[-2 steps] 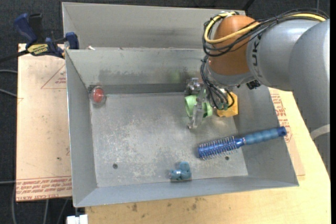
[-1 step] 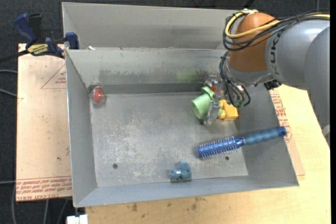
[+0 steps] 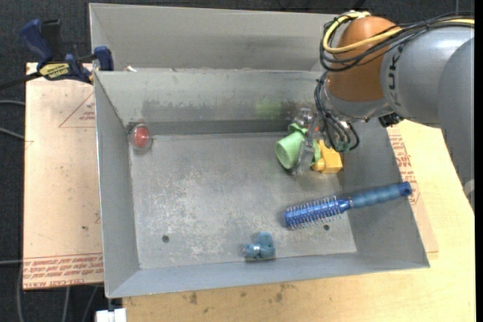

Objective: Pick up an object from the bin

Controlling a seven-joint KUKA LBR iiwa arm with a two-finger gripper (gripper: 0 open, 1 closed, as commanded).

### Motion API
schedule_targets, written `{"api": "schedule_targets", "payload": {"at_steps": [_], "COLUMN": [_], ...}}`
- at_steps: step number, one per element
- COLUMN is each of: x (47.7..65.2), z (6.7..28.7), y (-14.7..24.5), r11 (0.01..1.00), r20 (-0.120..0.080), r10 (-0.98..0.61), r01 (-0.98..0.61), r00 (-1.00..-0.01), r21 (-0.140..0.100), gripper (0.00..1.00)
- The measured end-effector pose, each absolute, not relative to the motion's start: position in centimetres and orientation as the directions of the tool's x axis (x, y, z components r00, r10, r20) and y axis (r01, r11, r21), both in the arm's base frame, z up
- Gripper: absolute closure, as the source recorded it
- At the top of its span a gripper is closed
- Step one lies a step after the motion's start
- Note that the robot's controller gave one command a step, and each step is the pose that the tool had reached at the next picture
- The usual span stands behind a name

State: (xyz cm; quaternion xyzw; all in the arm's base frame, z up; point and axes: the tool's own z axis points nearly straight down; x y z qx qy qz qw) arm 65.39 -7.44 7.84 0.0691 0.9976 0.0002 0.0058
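Now we see the hand low in the bin, just behind the blue brush, between a green cup and a yellow block. We cannot tell whether it is wide or narrow. A red ball lies far left of the brush, and a small blue thing lies front-left of it.

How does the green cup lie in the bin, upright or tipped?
Tipped: the green cup lies on its side, its open mouth showing at its lower left.

Blue hairbrush, red ball, blue lump
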Motion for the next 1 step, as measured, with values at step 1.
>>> {"api": "schedule_targets", "payload": {"at_steps": [1], "x": [60.2], "z": [20.9], "y": [-7.53], "r11": [0.993], "r20": [-0.01], "r10": [0.12], "r01": [0.12], "r00": [-0.993], "r21": [0.0], "gripper": [1.0]}}
